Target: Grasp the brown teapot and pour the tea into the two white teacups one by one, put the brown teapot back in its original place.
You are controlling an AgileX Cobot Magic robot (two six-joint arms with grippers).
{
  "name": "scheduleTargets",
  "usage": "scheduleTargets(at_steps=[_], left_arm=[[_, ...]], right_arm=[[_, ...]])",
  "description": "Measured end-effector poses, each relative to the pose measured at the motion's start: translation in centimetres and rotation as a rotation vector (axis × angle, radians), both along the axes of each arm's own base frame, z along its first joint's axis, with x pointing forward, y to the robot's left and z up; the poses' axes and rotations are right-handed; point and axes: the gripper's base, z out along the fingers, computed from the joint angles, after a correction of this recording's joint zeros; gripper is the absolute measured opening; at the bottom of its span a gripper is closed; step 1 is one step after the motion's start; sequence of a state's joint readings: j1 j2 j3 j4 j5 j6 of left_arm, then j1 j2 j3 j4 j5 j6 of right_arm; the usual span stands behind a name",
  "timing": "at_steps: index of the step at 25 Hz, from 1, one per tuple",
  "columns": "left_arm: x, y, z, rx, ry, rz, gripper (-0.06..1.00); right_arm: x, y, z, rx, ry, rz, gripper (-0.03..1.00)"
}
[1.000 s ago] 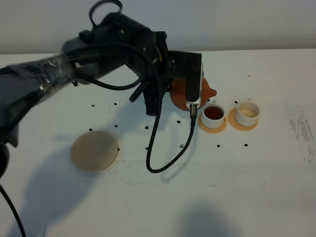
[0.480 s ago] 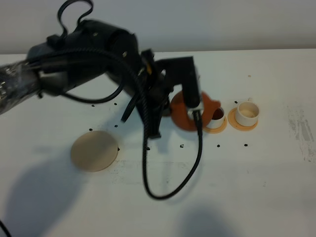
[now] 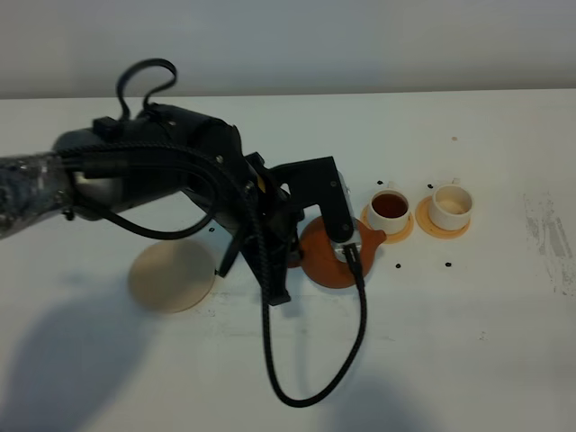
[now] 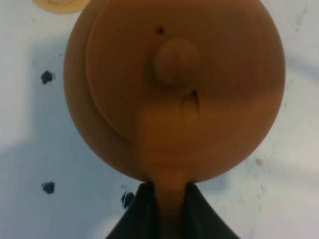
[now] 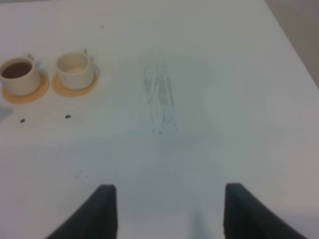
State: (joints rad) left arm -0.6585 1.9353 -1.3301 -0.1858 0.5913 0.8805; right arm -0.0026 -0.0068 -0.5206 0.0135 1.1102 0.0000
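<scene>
No readable text in any view.
Only candidate is a small yellow patch (image 3: 262, 184) on the left arm (image 3: 180, 171), too blurred to tell whether it is a label.
</scene>
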Motion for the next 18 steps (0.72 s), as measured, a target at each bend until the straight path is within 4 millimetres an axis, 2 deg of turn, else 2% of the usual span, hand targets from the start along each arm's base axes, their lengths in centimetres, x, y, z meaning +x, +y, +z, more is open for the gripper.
scheduleTargets(at_steps=[8,18], left_arm=[[0.5,-0.5,-3.3,0.018,0.053,0.026,0.08],[0.6,-0.6,-4.6,0.033,0.074,0.028,0.08]], right_arm=[[0.0,0.0,0.0,0.000,-0.001,0.000,0.46],[0.0,0.0,0.0,0.000,0.000,0.000,0.46]])
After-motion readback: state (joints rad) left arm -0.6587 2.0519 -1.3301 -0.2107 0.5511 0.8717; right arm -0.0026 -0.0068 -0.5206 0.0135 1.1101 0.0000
